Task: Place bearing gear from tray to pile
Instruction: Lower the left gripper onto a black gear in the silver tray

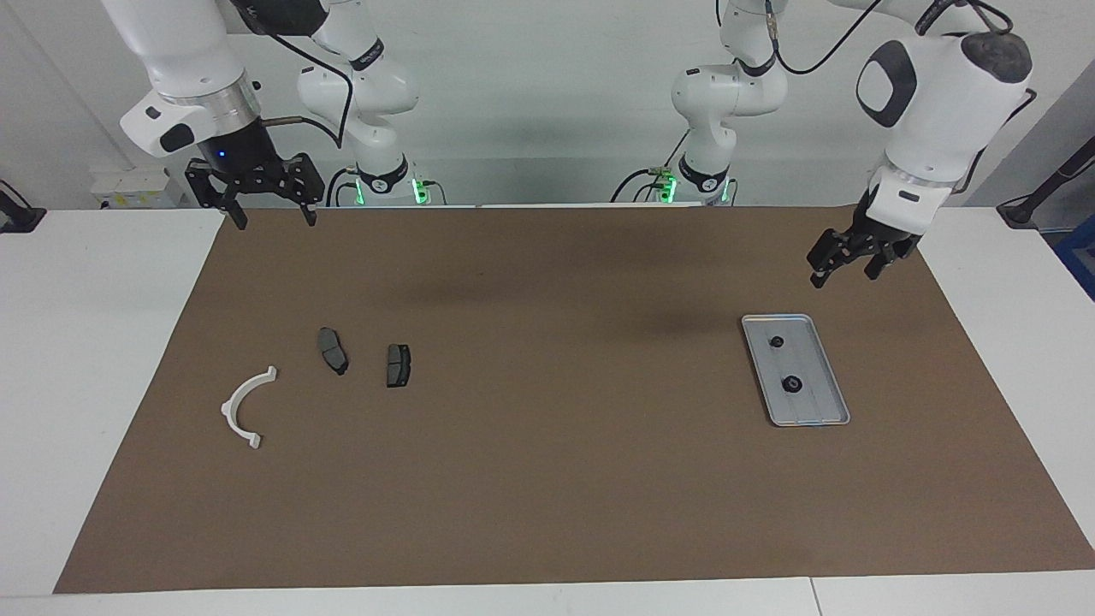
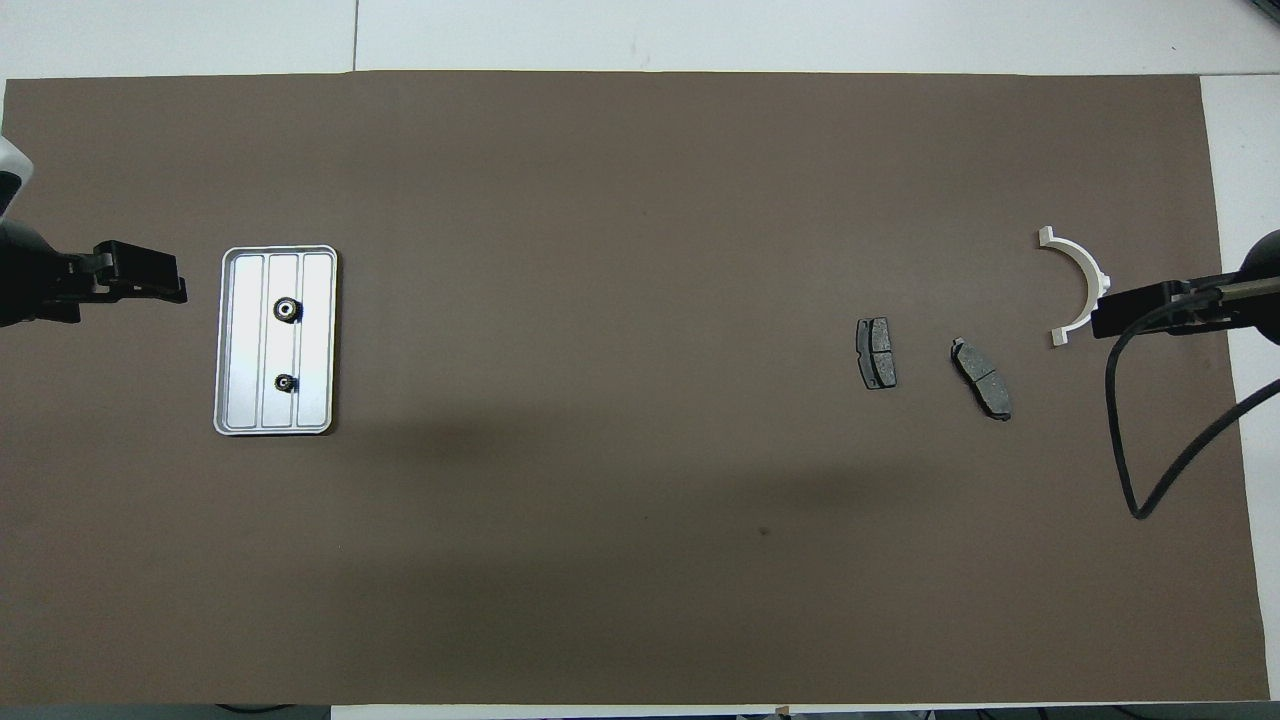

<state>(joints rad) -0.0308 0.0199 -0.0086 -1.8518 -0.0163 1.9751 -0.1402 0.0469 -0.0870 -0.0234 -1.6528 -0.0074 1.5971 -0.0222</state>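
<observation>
Nothing moved yet: both gears sit in the tray; left tool and right tool hang wide, empty, pile untouched.

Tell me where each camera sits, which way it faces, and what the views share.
Facing view: high across the table, looking at the robots; both arms show in part, cut off at the top, left gripper raised near the tray, right gripper raised at the mat's robot edge.
Overhead view: above the robots' end, looking steeply down; only the grippers and a cable show.
Shared: tray with two black gears, two brake pads, white bracket, half a turn apart.
</observation>
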